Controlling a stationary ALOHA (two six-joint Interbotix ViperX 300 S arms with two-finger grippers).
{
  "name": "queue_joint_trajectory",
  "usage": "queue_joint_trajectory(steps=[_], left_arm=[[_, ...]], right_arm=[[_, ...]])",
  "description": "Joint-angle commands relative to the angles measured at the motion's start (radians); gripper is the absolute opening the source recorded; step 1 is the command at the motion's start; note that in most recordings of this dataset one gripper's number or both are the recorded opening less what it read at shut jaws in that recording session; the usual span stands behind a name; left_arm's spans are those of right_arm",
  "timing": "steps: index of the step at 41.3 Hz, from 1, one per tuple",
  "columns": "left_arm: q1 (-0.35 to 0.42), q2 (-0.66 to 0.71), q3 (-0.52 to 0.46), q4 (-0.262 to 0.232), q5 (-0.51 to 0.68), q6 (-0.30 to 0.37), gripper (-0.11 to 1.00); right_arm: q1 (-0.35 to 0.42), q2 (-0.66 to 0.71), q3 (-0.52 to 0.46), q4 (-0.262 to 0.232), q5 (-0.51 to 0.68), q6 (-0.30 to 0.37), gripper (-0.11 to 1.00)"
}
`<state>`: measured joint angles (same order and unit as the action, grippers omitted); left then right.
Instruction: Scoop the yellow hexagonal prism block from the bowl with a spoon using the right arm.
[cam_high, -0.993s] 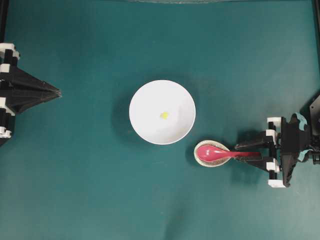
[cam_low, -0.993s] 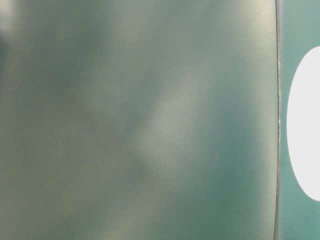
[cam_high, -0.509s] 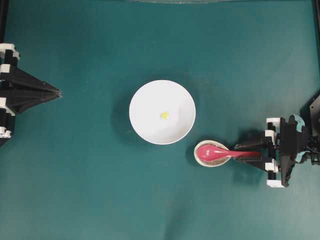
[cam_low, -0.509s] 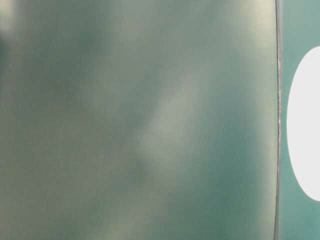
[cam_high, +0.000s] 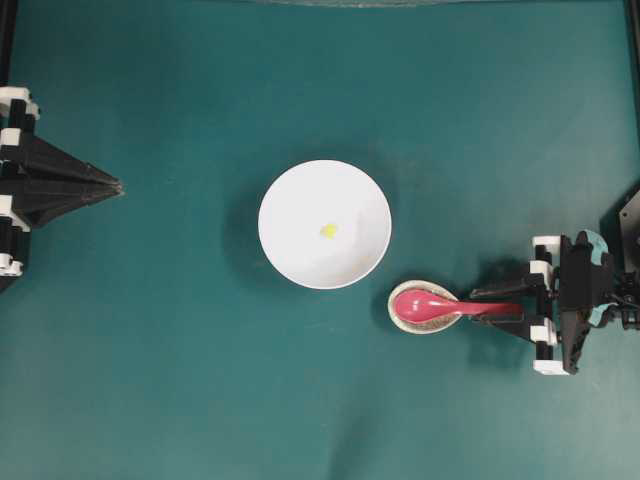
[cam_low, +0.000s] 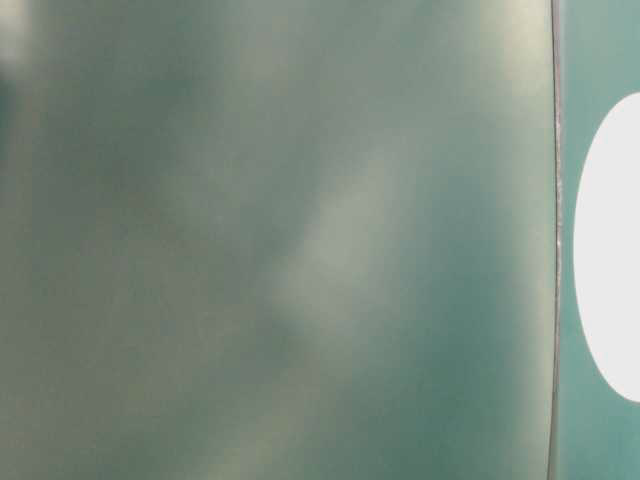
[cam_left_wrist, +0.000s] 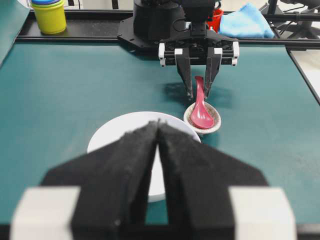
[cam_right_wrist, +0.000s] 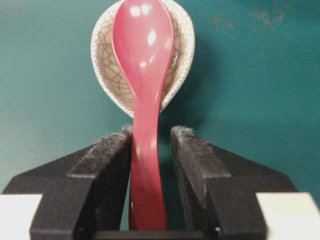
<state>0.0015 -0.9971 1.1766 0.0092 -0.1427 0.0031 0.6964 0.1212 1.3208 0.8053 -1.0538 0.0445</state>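
The right hand (cam_high: 497, 302) sits low over the green tabletop (cam_high: 180, 380), its two black padded fingers (cam_right_wrist: 107, 170) straddling the handle of the pink-red spoon (cam_high: 440, 305). From the right wrist camera the left pad lies against the handle, while a thin dark gap shows between the handle and the other pad, so the fingers stand open around the spoon and do not pinch it. The spoon's scoop rests inside a small crackle-glazed beige spoon rest (cam_high: 425, 322), with the handle reaching out from the rest toward the right arm (cam_high: 575, 305).

The white bowl (cam_high: 325, 224) stands near the middle of the tabletop, up and to the left of the spoon rest in the overhead view and just beside it, the two rims nearly touching. The tiny yellow hexagonal prism block (cam_high: 328, 231) lies on the bowl's floor close to its centre, well apart from the right hand and from the spoon's scoop.

Across the tabletop the left hand (cam_high: 112, 185) hangs near the left edge, its black pointed fingers pressed together on nothing, aimed toward the bowl. The table-level view is a green blur with only a slice of the white bowl at its right edge.
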Motion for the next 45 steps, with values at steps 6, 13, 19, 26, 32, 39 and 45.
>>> queue_joint_trajectory(steps=[6, 13, 19, 26, 32, 39, 45], left_arm=[[-0.002, 0.006, -0.029, 0.002, -0.005, 0.002, 0.09], [0.000, 0.006, -0.029, 0.002, -0.005, 0.002, 0.09], [-0.002, 0.006, -0.029, 0.002, -0.005, 0.002, 0.09], [-0.002, 0.006, -0.031, 0.002, -0.006, 0.002, 0.09], [-0.002, 0.006, -0.031, 0.002, -0.006, 0.002, 0.09], [-0.002, 0.005, -0.029, 0.003, -0.006, 0.003, 0.09], [0.000, 0.006, -0.029, 0.003, -0.006, 0.002, 0.09]], right_arm=[[-0.002, -0.009, -0.003, -0.002, -0.003, -0.023, 0.42], [-0.002, -0.009, -0.006, 0.000, -0.003, -0.044, 0.42], [-0.002, -0.009, -0.006, -0.002, -0.003, -0.046, 0.42], [-0.002, -0.009, -0.006, -0.002, -0.003, -0.046, 0.41], [-0.002, -0.009, -0.006, -0.002, -0.003, -0.046, 0.37], [-0.002, -0.009, -0.006, -0.002, -0.003, -0.046, 0.24], [-0.002, -0.011, -0.006, -0.002, -0.003, -0.046, 0.21]])
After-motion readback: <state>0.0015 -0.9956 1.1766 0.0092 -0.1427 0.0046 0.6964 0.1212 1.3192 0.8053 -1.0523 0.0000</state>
